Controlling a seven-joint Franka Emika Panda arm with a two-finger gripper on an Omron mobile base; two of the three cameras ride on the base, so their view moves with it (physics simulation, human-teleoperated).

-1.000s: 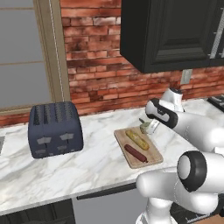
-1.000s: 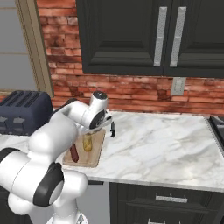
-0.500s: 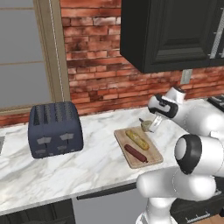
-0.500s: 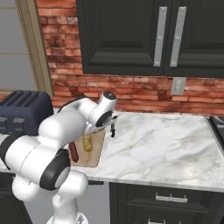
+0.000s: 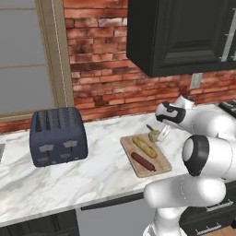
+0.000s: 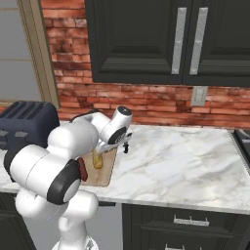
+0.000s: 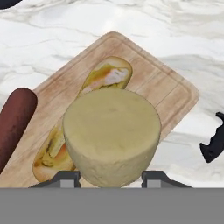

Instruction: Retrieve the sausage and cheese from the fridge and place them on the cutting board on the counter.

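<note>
Two dark fingertips (image 7: 70, 177) flank the cheese (image 7: 111, 133), a pale yellow puck clamped between them in the hand view, held above the cutting board (image 7: 168, 89). Seen from the left base view, the gripper (image 5: 159, 135) hangs over the board's far right corner with the cheese (image 5: 154, 135) in its grasp, clear of the wood. On the board (image 5: 159, 161) lie the sausage (image 5: 143, 161), toward the near edge, and a yellow-tan bread-like stick (image 5: 144, 146) beside it. A dark blue toaster (image 5: 57, 136) stands well apart on the marble counter (image 5: 92, 173). No readable writing appears anywhere.
</note>
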